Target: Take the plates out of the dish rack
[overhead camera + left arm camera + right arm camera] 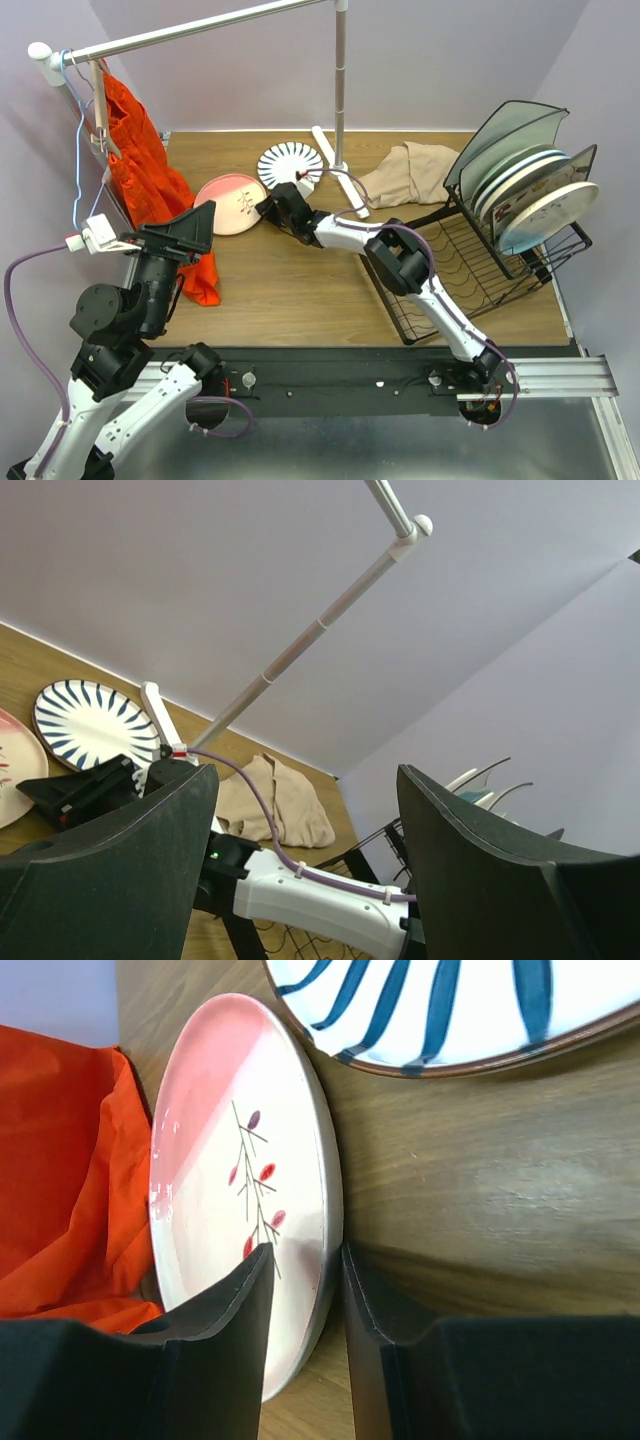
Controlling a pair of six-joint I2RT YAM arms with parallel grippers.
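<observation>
From above, glazed plates (545, 215) are seen upright in the black wire dish rack (440, 290); by left wrist, the left gripper (307, 780) is spread apart, empty; by right wrist, the round pink sprigged plate (240, 1160), lying on the wooden table (500, 1190), has its rim loosely between the right gripper's opening fingers.

An orange garment (140, 160) hangs from the white clothes rail (200, 30) at the far left. A beige cloth (410, 172) lies crumpled on the wooden tabletop (300, 290), right of the rail's upright post.

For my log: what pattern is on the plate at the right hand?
Pink plate: pink and white, twig with red and purple leaves. Right wrist view.
</observation>
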